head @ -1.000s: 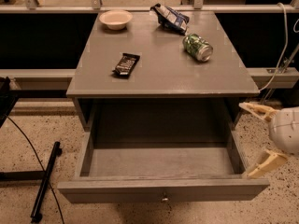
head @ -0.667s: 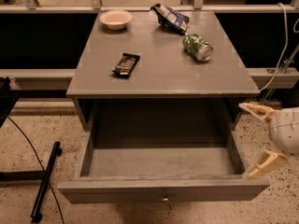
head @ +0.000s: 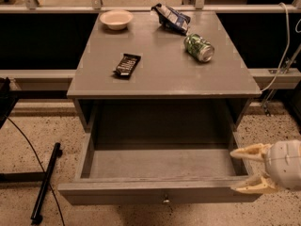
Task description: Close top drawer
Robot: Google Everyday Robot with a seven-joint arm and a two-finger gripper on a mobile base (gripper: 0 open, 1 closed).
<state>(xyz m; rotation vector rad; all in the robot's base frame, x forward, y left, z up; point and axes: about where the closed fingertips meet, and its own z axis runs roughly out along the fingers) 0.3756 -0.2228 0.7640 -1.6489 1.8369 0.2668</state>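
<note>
**While the top drawer stands open, the gripper sits at its right corner**

Though its box is pulled well out of the grey cabinet (head: 164, 76), the top drawer (head: 155, 192) shows nothing inside. It fills the view at 6 o'clock, with a small metal knob (head: 165, 200) at the centre of its front panel. At 4 o'clock the gripper (head: 232, 170) has its two pale fingers (head: 248, 153) spread apart, tips pointing toward the drawer's right front corner; whether they touch it I cannot tell. On the cabinet top lie a white bowl (head: 116, 19) at 11 o'clock, a blue snack bag (head: 171, 17) at 12 o'clock, a green can (head: 199, 47) on its side at 1 o'clock, and a dark candy bar (head: 127, 64) at 11 o'clock.
</note>
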